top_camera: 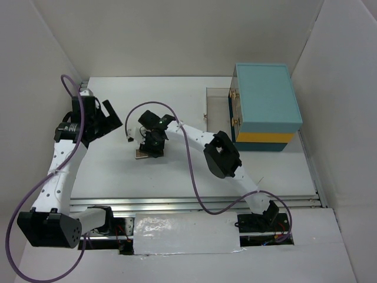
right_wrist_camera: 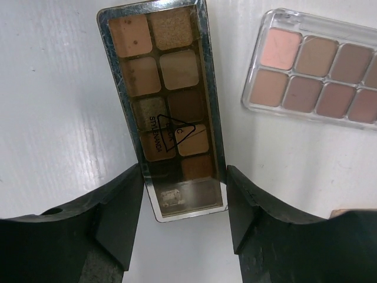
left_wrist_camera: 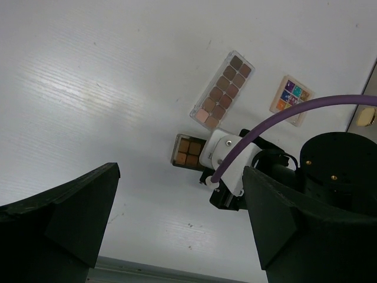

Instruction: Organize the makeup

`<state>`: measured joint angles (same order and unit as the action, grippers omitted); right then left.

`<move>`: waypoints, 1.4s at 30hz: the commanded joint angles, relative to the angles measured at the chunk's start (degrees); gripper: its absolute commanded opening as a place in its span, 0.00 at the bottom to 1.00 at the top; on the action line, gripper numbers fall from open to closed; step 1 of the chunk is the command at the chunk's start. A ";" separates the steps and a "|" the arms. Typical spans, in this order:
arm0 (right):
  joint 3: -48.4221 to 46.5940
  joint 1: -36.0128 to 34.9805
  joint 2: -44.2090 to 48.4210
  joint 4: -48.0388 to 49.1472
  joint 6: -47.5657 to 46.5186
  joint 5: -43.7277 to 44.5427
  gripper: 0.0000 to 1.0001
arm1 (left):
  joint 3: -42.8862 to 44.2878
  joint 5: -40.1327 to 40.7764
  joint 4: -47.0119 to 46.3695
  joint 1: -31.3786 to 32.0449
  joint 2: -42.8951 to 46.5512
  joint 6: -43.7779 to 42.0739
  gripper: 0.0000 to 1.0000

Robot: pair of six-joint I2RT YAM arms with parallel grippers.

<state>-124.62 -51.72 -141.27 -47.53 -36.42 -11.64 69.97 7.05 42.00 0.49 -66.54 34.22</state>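
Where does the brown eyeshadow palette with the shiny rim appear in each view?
Top external: brown palette left of centre, under the right gripper.
Left wrist: brown palette at centre, half hidden by that gripper.
Right wrist: brown palette upper centre, between its fingers.
Shared landmark: the right gripper.

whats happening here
The robot is sorting makeup. The right gripper is down over the brown palette, a jaw along each long side; the palette lies flat on the table, and it is gripped. The left gripper hangs open and empty above. A clear palette and a colourful palette lie nearby, untouched. The teal case sits at the back right.
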 commanded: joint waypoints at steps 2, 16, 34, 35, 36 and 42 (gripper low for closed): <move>2.96 -1.89 1.17 -4.07 2.58 -3.82 0.25 | -0.19 -2.30 -1.83 -1.88 0.71 -1.70 0.99; 36.12 -1.36 36.15 34.17 16.11 -5.27 0.00 | -0.28 3.15 -0.51 -2.34 2.65 0.76 0.99; 16.07 24.21 27.19 13.26 44.33 39.85 0.03 | -0.54 -4.05 -4.47 -2.51 2.04 2.96 0.99; 17.55 25.08 27.28 13.51 44.77 40.20 0.04 | -0.19 -4.76 -4.82 -2.51 1.86 3.22 0.99; 18.44 25.44 27.45 13.86 45.56 40.73 0.05 | -0.02 -5.55 -4.91 -2.51 1.51 3.40 0.99; 25.02 27.11 28.24 16.85 48.98 42.32 0.10 | 0.43 -6.52 -6.14 -2.16 0.54 4.63 0.99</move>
<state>-101.84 -24.10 -114.04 -31.66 8.47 28.03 69.08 2.42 38.79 -1.67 -65.87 37.47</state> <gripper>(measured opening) 0.612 0.994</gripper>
